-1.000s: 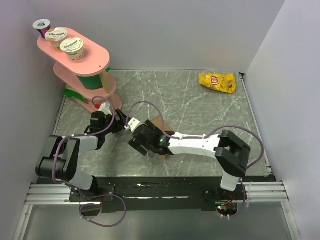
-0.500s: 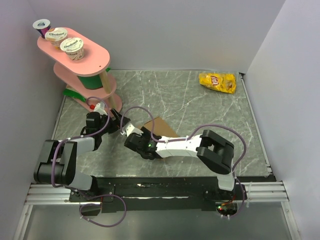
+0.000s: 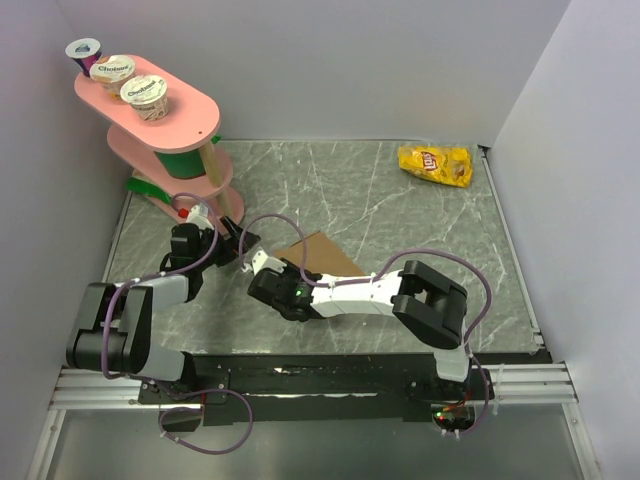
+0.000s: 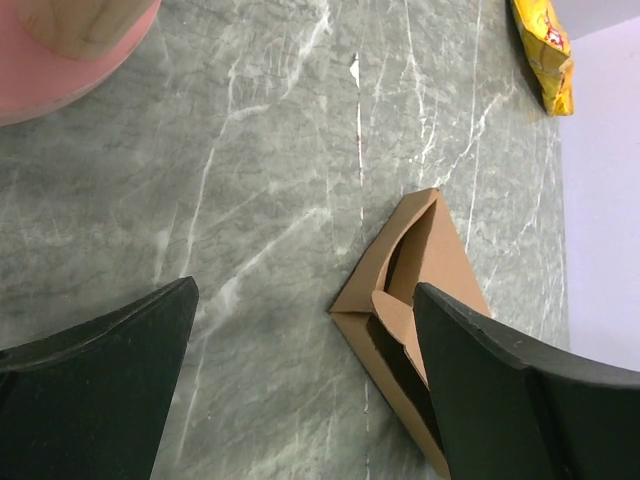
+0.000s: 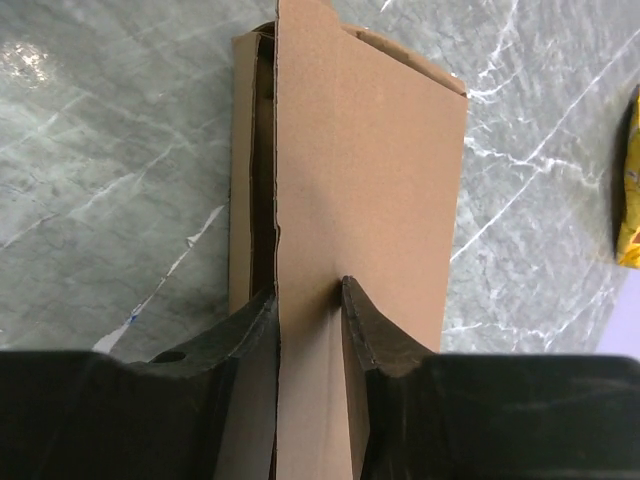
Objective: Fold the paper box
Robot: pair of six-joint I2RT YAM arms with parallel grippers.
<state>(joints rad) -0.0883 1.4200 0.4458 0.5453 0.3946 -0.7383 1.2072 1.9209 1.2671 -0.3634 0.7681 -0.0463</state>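
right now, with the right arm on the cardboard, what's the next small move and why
Probably ease the left gripper forward to brace the paper box. The right gripper has a cardboard panel filling its jaws, while the left jaws stand wide open, not touching the box, whose near corner points into their gap.

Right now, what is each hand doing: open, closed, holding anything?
Left hand: open, holding nothing.
Right hand: closed on an upright panel of the paper box.

Brown paper box (image 5: pixel 370 180), grey marbled table (image 3: pixel 400 210)
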